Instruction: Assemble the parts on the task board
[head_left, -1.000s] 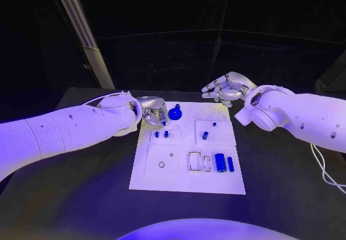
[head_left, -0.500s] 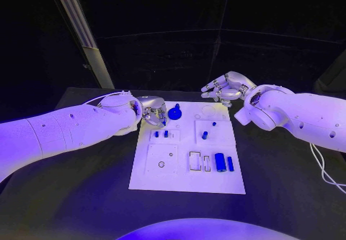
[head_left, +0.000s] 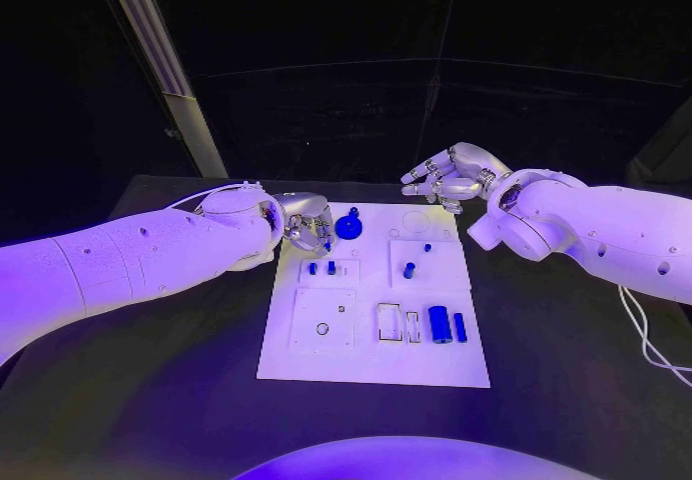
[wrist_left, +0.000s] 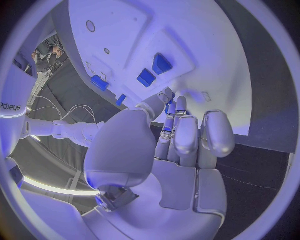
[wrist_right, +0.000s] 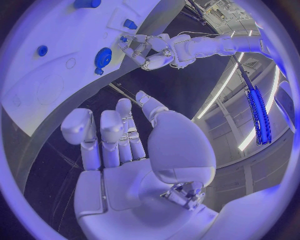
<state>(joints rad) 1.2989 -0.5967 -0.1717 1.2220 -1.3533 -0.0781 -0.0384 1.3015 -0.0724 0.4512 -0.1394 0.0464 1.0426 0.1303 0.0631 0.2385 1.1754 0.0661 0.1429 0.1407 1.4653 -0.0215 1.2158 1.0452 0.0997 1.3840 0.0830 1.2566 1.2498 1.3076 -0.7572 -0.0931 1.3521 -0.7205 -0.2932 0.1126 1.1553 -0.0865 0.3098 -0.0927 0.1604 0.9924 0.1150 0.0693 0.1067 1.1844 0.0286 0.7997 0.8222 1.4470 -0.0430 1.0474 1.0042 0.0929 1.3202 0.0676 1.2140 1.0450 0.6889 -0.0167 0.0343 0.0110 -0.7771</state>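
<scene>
Nothing moved; left hand (head_left: 307, 222) beside blue gear (head_left: 348, 226).

My head camera looks steeply down on the worktop (head_left: 173, 390), taking in the whole task board (head_left: 378, 300) from well above. The camera at my left wrist sits close behind my left hand (wrist_left: 181, 145), facing the board's far left corner. The one at my right wrist sits behind my right hand (wrist_right: 119, 145), facing the far right corner. All three share the board's far edge.
</scene>
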